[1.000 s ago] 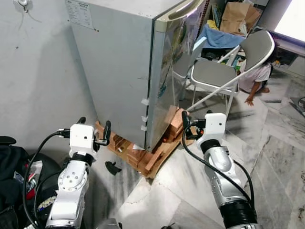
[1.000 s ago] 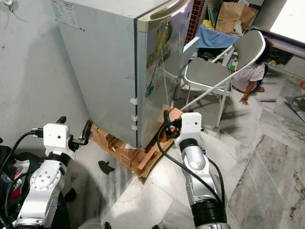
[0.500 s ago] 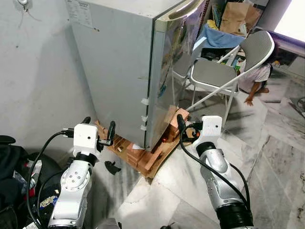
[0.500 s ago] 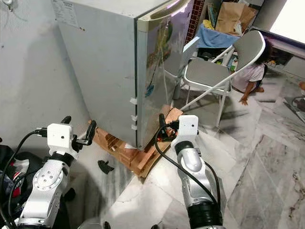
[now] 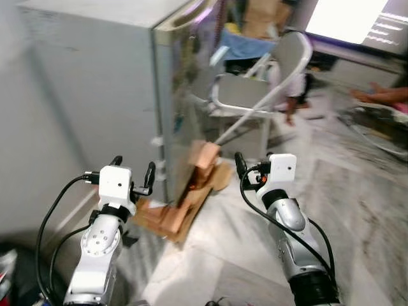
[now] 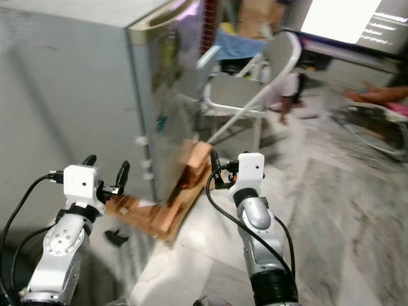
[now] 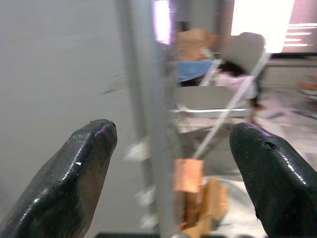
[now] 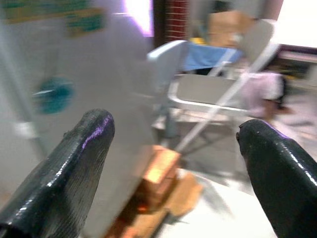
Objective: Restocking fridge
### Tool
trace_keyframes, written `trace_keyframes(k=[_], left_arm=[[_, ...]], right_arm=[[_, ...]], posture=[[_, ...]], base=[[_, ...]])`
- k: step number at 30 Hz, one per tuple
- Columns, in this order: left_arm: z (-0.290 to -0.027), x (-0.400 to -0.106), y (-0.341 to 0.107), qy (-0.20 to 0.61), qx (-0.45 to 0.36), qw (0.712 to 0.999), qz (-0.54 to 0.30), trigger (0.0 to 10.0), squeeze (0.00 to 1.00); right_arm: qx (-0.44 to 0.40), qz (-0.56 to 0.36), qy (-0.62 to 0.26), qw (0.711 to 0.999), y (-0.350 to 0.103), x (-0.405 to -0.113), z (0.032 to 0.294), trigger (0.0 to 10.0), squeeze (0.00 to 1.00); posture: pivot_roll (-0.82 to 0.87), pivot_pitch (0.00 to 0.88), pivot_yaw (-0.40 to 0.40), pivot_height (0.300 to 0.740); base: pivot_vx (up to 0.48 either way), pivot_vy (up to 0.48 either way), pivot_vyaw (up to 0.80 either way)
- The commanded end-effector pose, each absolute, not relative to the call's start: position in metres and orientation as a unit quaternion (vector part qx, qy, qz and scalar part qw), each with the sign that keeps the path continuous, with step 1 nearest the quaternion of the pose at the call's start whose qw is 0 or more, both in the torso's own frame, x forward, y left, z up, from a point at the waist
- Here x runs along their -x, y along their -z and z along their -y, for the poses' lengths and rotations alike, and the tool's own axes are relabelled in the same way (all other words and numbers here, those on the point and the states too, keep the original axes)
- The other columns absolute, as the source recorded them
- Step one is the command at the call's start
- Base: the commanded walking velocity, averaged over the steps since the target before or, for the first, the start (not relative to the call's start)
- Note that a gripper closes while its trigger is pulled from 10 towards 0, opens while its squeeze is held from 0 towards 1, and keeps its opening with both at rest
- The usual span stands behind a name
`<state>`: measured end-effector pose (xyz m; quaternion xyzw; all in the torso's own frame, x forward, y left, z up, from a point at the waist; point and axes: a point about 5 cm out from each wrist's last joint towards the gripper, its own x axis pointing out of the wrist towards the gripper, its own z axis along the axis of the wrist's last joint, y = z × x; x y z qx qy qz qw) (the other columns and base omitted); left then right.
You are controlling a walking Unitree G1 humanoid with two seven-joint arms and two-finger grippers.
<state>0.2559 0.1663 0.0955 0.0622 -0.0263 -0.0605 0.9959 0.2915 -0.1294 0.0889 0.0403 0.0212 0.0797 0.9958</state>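
Ahead of me and a little to my left stands the fridge (image 5: 127, 83), grey and tall, with its door shut; I see it from its corner, so the plain side wall faces my left arm and the door face with stickers turns toward my right arm. Its long axis is upright, and the door edge (image 5: 160, 108) runs straight up and down between my two arms. Under it lie flattened pieces of cardboard (image 5: 185, 204) on the marble floor (image 5: 357, 217). My left gripper (image 5: 132, 173) is raised at about waist height, the two black fingers well apart and holding nothing; in its wrist view the door edge passes just between the fingers (image 7: 84, 163). My right gripper (image 6: 214, 167) is raised too, also wide open and empty, and it points at the door face and the cardboard below. I judge that the right gripper is the nearer one to the door front, so opening should fall to this arm, but both are not yet touching the fridge. Beyond the fridge stands a folding chair (image 5: 255, 102), and a person (image 5: 294, 95) sits on the floor behind it. The head views are blurred, so I cannot make out a handle.
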Motion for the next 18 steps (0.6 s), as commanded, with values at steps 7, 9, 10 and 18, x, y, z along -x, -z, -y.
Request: trace_keyframes(k=[7, 9, 10, 18], left_arm=[[-0.1595, -0.259, -0.0985, 0.077, -0.061, 0.995, 0.036, 10.0, 0.0], [-0.1611, -0.2594, -0.0983, 0.067, -0.065, 0.995, 0.034, 10.0, 0.0], [-0.1614, -0.2594, -0.0982, 0.065, -0.066, 0.995, 0.034, 10.0, 0.0], [-0.1676, -0.2636, -0.1011, 0.045, -0.064, 0.996, 0.039, 10.0, 0.0]], right_arm=[[-0.03, -0.014, -0.077, 0.996, -0.0924, -0.2914, 0.1357, 10.0, 0.0], [-0.029, -0.014, -0.077, 0.996, -0.0925, -0.2918, 0.1353, 10.0, 0.0], [-0.029, -0.014, -0.077, 0.996, -0.0925, -0.2918, 0.1353, 10.0, 0.0], [-0.024, -0.014, -0.076, 0.997, -0.0922, -0.2895, 0.1362, 10.0, 0.0]], posture=[[0.1, 0.002, -0.084, 0.74], [0.1, 0.003, -0.085, 0.74], [0.1, 0.003, -0.085, 0.74], [0.1, 0.013, -0.084, 0.74]], base=[[0.428, 0.0, -0.33], [0.201, 0.0, 0.0], [0.0, 0.0, 0.0], [0.0, 0.0, 0.0]])
